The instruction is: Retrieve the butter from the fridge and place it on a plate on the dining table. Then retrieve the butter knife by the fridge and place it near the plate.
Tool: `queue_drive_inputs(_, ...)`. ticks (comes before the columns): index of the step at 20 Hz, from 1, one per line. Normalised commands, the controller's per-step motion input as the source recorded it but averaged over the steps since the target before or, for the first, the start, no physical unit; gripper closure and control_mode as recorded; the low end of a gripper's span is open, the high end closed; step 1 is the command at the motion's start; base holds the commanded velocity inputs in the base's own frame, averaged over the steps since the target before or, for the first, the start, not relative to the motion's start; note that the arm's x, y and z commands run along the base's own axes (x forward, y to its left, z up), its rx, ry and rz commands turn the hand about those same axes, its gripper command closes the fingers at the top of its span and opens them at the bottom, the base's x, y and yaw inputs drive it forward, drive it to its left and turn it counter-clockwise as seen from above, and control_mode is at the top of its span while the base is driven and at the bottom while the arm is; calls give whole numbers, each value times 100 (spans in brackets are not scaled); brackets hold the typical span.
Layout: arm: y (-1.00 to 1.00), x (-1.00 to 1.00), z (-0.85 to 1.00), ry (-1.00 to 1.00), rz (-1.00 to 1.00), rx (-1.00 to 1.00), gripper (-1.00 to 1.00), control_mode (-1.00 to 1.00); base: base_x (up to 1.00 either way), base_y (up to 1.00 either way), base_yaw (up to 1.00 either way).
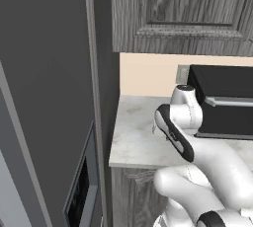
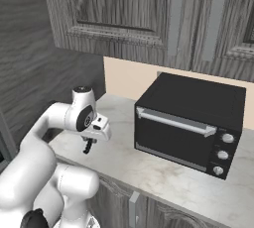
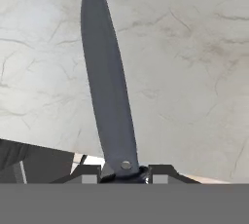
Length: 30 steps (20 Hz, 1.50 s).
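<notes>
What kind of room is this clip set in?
A rendered home kitchen, most likely: wood-grain cabinets hang over a marbled counter that carries a black toaster oven, with a tall grey fridge beside it. The gripper holds a butter knife.

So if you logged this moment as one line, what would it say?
phase: knife pickup | gripper: shut on butter knife | location: above marbled counter beside toaster oven | butter, plate: unseen

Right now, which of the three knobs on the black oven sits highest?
The top knob on the black oven, at its right end just under the top edge; the other two sit below it.
</notes>
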Motion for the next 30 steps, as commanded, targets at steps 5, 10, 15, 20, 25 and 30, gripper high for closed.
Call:
queue_drive_inputs(5, 0, -34, 39, 2, 0, -7, 100, -100, 0, 0, 0)
queue_drive_inputs(10, 0, -54, 32, -3, 0, -1, 100, -100, 0, 0, 0)
queue_drive_inputs(15, 0, -17, 50, -5, 0, 0, 100, -100, 0, 0, 0)
queue_drive_inputs(20, 0, -7, 33, 0, 0, 0, 100, -100, 0, 0, 0)
queue_drive_inputs(25, 0, -3, 0, 0, 0, 0, 100, -100, 0, 0, 0)
queue_drive_inputs(30, 0, 0, 0, 0, 0, 0, 100, -100, 0, 0, 0)
